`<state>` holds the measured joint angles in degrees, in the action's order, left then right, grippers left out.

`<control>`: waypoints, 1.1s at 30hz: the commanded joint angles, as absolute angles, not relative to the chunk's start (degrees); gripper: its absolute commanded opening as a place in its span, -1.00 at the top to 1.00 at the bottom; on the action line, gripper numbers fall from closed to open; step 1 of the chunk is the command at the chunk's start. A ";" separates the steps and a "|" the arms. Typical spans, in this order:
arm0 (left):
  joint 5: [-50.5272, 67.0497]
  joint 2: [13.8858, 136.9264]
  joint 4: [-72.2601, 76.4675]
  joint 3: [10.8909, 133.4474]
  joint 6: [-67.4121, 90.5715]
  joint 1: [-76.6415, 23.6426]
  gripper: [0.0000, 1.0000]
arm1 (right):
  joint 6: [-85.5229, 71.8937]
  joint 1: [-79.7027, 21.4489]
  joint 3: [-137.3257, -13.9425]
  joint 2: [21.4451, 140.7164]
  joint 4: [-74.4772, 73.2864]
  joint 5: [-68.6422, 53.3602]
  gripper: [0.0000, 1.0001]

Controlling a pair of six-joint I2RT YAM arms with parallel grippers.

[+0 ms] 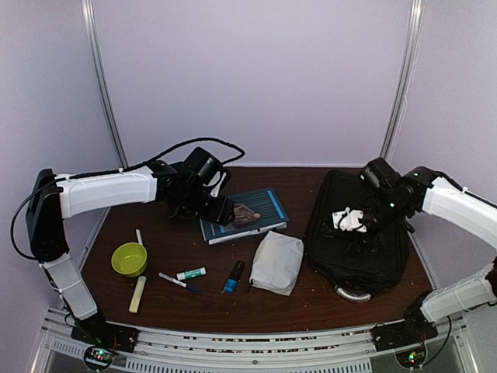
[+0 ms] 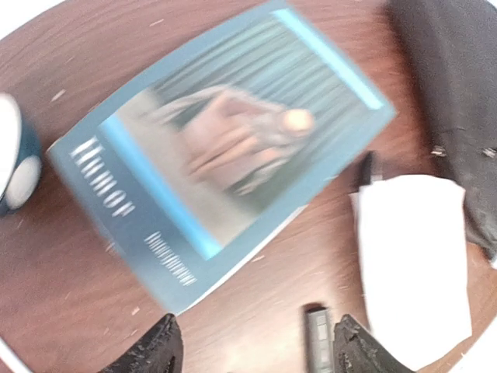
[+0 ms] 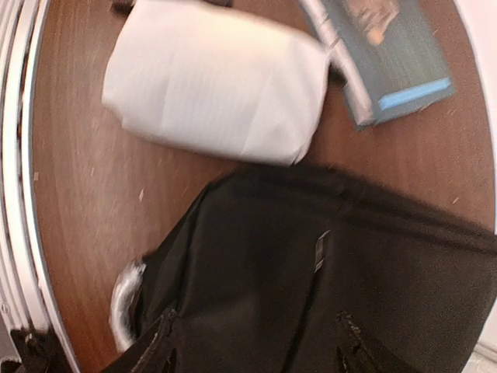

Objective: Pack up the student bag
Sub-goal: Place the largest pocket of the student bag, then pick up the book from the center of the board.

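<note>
**Both hands spread, nothing gripped**

Student bag (image 1: 357, 245): flat on the right side of the tabletop (image 1: 175, 245), grey handle (image 1: 351, 293) toward the near edge. Zipped or unzipped: can't tell.

Right hand (image 1: 353, 224): over the bag's top panel, fingers (image 3: 155, 353) set wide apart, gripping nothing. Wrist view blurred, only black fabric between the tips. Touching the fabric or just above it: can't tell.

Left hand (image 1: 223, 210): at the left end of a teal book (image 1: 247, 214), fingers (image 2: 159, 350) wide apart, bare wood and the end of a dark object in view between them. Book cover just past the tips in the wrist view.

White pouch (image 1: 277, 262): lying just beside the bag's left edge, on the near side of the book.

Left of the pouch, all loose on the tabletop:
- blue marker (image 1: 233, 277)
- white-and-green marker (image 1: 191, 273)
- thin pen (image 1: 178, 282)
- pale yellow stick (image 1: 137, 294)
- green bowl (image 1: 129, 259), furthest left
</note>
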<state>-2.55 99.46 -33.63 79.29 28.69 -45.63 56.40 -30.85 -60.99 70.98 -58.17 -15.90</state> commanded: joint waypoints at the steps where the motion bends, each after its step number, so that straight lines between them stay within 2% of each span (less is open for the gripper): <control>1: -7.98 95.29 -33.55 73.02 35.04 -43.13 -0.39 | 35.80 -30.61 -74.04 80.06 -48.74 -28.04 -0.33; 5: -7.86 91.85 -28.53 65.85 40.98 -40.39 -0.41 | 21.10 -30.26 -86.48 95.27 -45.00 -27.03 -0.25; 11: -3.09 89.93 -19.33 58.61 47.35 -36.32 -0.47 | 7.03 -27.76 -99.97 113.31 -43.20 -30.16 -0.22; 14: -3.36 90.69 -17.15 57.14 50.13 -34.95 -0.60 | 0.95 -25.76 -104.95 119.74 -42.64 -32.05 -0.23; 21: 0.61 95.35 -12.06 56.69 52.42 -31.99 -0.62 | -1.96 -24.87 -109.75 127.87 -44.04 -34.66 -0.25; 33: 5.63 102.94 -7.84 59.71 53.55 -31.53 -0.59 | -3.32 -24.71 -109.56 131.79 -43.80 -40.04 -0.16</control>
